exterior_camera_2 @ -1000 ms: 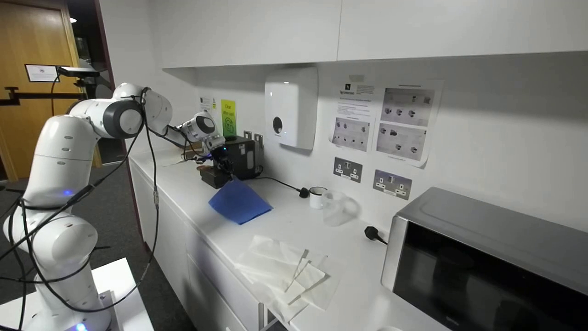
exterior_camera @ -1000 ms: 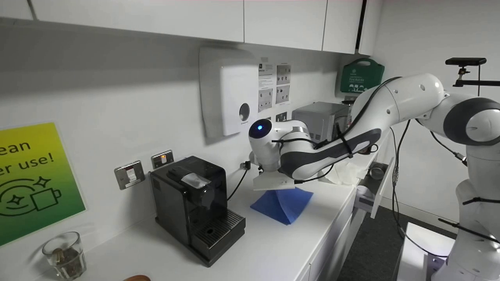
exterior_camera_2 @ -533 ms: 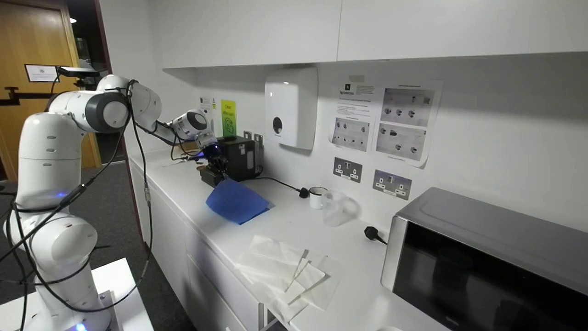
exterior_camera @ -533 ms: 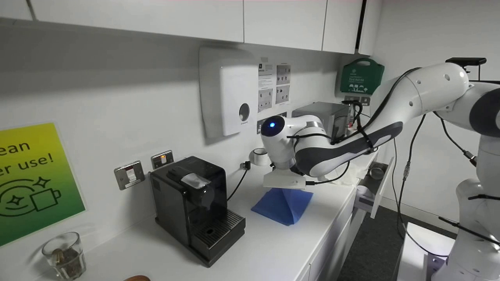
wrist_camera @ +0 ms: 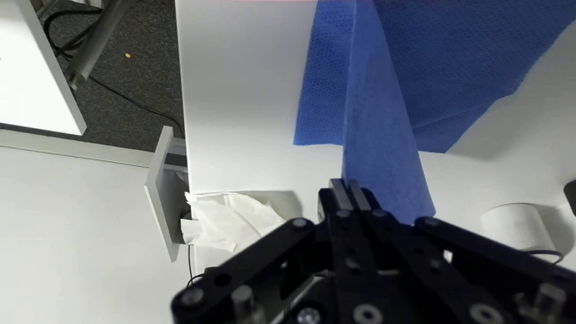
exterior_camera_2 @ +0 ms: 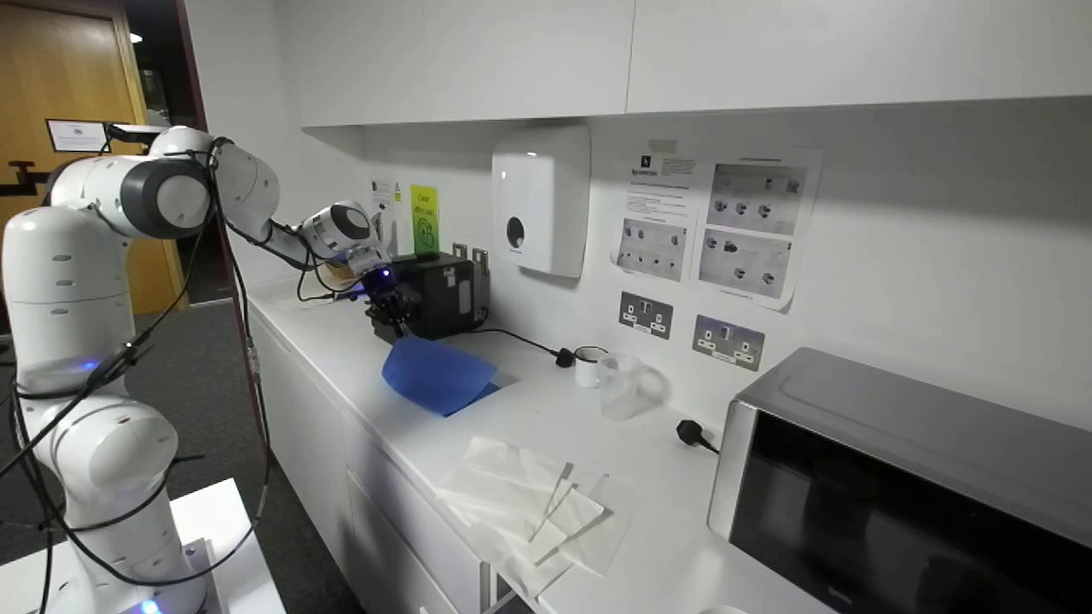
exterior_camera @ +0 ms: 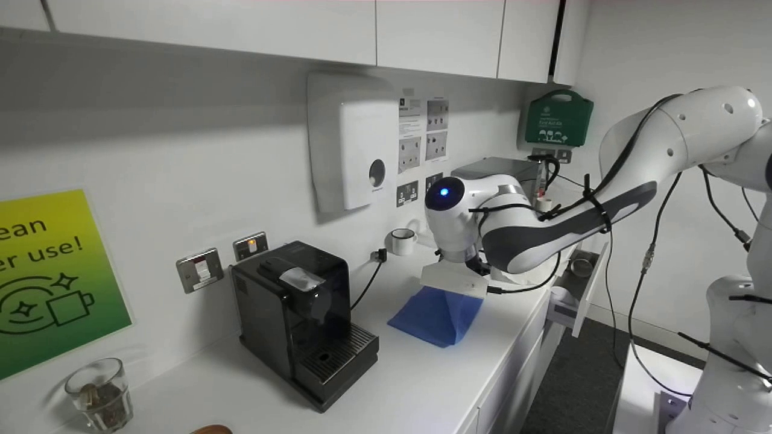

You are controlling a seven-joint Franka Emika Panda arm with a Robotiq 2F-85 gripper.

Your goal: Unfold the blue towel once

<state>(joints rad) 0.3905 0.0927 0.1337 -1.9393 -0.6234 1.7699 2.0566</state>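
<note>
The blue towel [exterior_camera: 431,319] lies on the white counter beside the coffee machine; it also shows in an exterior view [exterior_camera_2: 439,375] and the wrist view [wrist_camera: 380,121]. One layer is lifted to a raised edge, while lower layers rest flat on the counter. My gripper [wrist_camera: 348,182] is shut on the raised towel edge, with the pale fingertips pinching it near one end. In an exterior view the gripper [exterior_camera_2: 399,326] is at the towel's upper edge, a little above the counter. In another exterior view the fingertips are hidden behind a white plate on the wrist.
A black coffee machine [exterior_camera: 295,325] stands close to the gripper. A white mug [exterior_camera_2: 589,367] and a clear cup [exterior_camera_2: 620,388] stand near the wall. White paper sheets [exterior_camera_2: 546,512] lie nearer the microwave [exterior_camera_2: 887,477]. An open drawer [exterior_camera: 582,289] juts from the counter front.
The arm has drawn back toward its base and the counter's front, carrying the gripped edge along. The raised layer slants more, and a lower corner shows from under it.
</note>
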